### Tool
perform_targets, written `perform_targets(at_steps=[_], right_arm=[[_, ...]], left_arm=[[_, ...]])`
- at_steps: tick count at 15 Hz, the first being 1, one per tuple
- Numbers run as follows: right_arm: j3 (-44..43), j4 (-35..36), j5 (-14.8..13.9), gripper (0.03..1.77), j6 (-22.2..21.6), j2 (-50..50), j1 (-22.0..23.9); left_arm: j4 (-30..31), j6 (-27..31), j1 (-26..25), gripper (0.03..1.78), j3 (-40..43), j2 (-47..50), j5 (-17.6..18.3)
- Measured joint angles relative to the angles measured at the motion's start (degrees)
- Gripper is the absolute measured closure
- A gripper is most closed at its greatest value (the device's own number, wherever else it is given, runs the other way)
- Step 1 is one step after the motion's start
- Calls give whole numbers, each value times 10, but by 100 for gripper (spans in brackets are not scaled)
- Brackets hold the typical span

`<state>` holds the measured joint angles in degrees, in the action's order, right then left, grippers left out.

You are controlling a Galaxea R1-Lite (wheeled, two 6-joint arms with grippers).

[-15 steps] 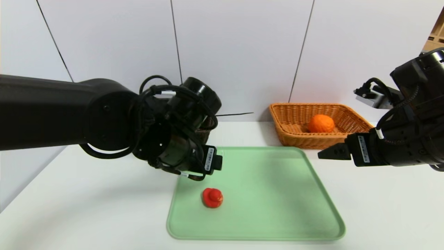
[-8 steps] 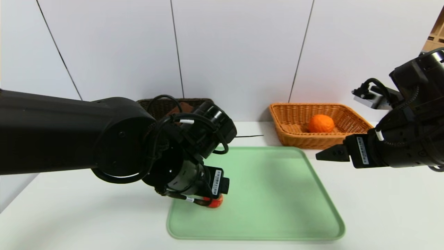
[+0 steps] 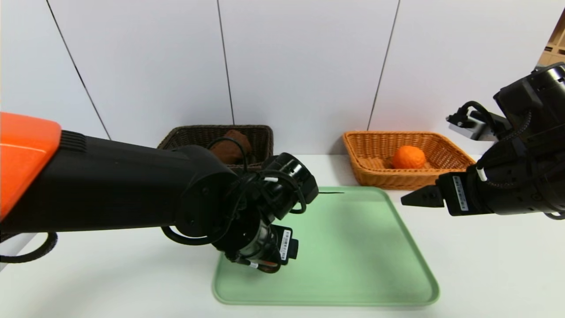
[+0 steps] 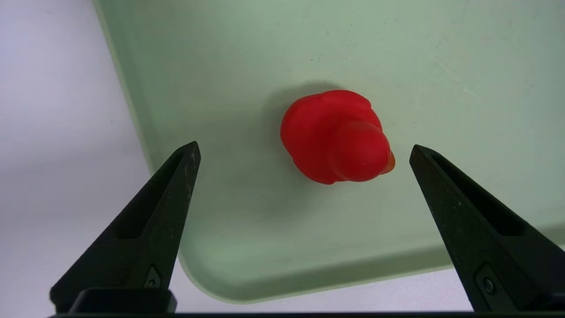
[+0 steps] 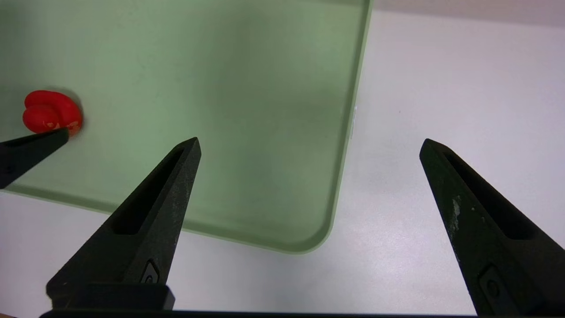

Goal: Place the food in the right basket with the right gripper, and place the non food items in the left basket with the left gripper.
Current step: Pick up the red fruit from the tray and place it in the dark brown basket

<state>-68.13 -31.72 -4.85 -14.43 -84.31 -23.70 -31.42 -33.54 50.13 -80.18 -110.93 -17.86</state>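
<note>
1. Step in hand: the last non-food item, a small red toy point(image 4: 337, 137), is being approached. It lies near the left front corner of a green tray point(image 3: 353, 265), untouched.
2. Left gripper point(image 4: 304, 152): jaws are spread wide, one on each side of the toy, nothing grasped. Next move, as judged: a further descent, then a closing on the toy and a carry to the left basket point(image 3: 260, 134).
3. Right gripper point(image 3: 417, 197): held open and empty above the table point(image 3: 485, 265), beside the tray's right edge.
4. Toy: smooth, glossy, rounded, duck-like; likely slippery under pointed jaws.
5. Orange point(image 3: 408, 157): dimpled, round, already set in the right basket point(image 3: 375, 172), tan woven wicker.
6. Towel point(image 3: 229, 148): brown, rolled, soft, already lodged in the dark woven left basket.
7. Tray: smooth, shallow, with rounded corners.
</note>
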Motion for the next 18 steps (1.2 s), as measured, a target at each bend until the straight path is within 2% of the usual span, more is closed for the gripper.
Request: perform_targets(at_steps=[8, 9, 11, 14, 16, 18], right_arm=[[1, -1, -1, 9, 0, 1, 0], [1, -1, -1, 9, 0, 2, 0], [1, -1, -2, 9, 0, 2, 1], [1, -1, -2, 9, 1, 4, 1], [0, 0, -2, 9, 1, 4, 1], [0, 0, -2, 9, 1, 4, 1]], left_arm=[[22, -3, 1, 12, -2, -31, 4], [22, -3, 1, 18, -2, -31, 4], [26, -3, 1, 52, -2, -32, 3], [33, -3, 1, 90, 0, -35, 5], [34, -3, 1, 102, 0, -38, 5], [34, -3, 1, 102, 0, -41, 5]])
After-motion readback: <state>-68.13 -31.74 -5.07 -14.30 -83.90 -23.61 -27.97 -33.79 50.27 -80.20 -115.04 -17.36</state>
